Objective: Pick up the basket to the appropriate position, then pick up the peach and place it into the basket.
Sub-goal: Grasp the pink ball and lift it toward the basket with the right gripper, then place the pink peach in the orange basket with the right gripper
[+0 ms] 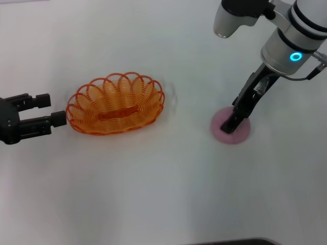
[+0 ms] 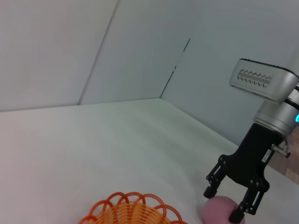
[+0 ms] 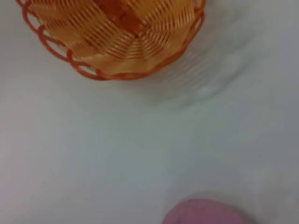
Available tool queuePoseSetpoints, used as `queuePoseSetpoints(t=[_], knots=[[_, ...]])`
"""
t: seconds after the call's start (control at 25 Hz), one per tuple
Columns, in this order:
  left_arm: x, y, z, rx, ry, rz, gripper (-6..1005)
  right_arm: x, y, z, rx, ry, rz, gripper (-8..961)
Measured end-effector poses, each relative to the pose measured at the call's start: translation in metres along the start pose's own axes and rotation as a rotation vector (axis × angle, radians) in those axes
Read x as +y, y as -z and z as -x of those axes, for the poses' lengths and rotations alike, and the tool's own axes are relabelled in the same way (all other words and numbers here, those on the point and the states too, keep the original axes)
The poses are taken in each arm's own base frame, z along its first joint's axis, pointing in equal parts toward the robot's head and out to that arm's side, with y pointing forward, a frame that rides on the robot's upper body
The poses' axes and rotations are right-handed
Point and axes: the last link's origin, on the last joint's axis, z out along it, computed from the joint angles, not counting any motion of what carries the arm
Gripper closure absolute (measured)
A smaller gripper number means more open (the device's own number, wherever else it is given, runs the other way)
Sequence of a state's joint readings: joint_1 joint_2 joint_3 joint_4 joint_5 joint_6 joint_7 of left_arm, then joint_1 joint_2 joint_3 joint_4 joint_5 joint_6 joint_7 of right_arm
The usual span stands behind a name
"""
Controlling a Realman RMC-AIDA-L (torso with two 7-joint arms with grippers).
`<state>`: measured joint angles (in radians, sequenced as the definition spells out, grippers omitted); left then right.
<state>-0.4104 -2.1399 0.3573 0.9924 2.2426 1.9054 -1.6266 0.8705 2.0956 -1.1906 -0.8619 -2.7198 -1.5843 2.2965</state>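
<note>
The orange wire basket (image 1: 116,104) stands on the white table, left of the middle; it also shows in the left wrist view (image 2: 133,212) and the right wrist view (image 3: 117,37). It holds nothing. My left gripper (image 1: 55,109) is open just beside the basket's left end, its nearer fingertip right at the rim. The pink peach (image 1: 231,136) lies on the table at the right. My right gripper (image 1: 233,124) is down over it, open, with one finger on each side, as the left wrist view (image 2: 223,204) shows. The peach shows there (image 2: 216,212) and in the right wrist view (image 3: 203,212).
The white table (image 1: 163,194) stretches between the basket and the peach. White walls (image 2: 70,51) stand behind the table in the left wrist view. A dark edge (image 1: 235,241) shows at the table's front.
</note>
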Motion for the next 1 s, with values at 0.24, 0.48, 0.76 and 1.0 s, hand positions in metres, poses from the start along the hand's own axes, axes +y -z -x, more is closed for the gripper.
queuePoseSetpoints(t=[0.24, 0.48, 0.76, 1.0], knots=[[-0.002, -0.003, 0.001, 0.005, 0.012, -0.001, 223, 0.001, -0.001, -0.002, 0.019, 0.012, -0.003, 79], [-0.002, -0.005, 0.001, 0.005, 0.013, 0.004, 224, 0.003, -0.001, -0.001, 0.001, 0.015, 0.021, 426], [-0.002, -0.004, 0.002, -0.002, 0.017, 0.002, 225, 0.002, 0.019, 0.004, -0.114, 0.038, 0.057, 603], [-0.002, -0.004, 0.004, -0.001, 0.024, 0.002, 226, 0.004, 0.049, 0.02, -0.409, 0.074, 0.154, 685]])
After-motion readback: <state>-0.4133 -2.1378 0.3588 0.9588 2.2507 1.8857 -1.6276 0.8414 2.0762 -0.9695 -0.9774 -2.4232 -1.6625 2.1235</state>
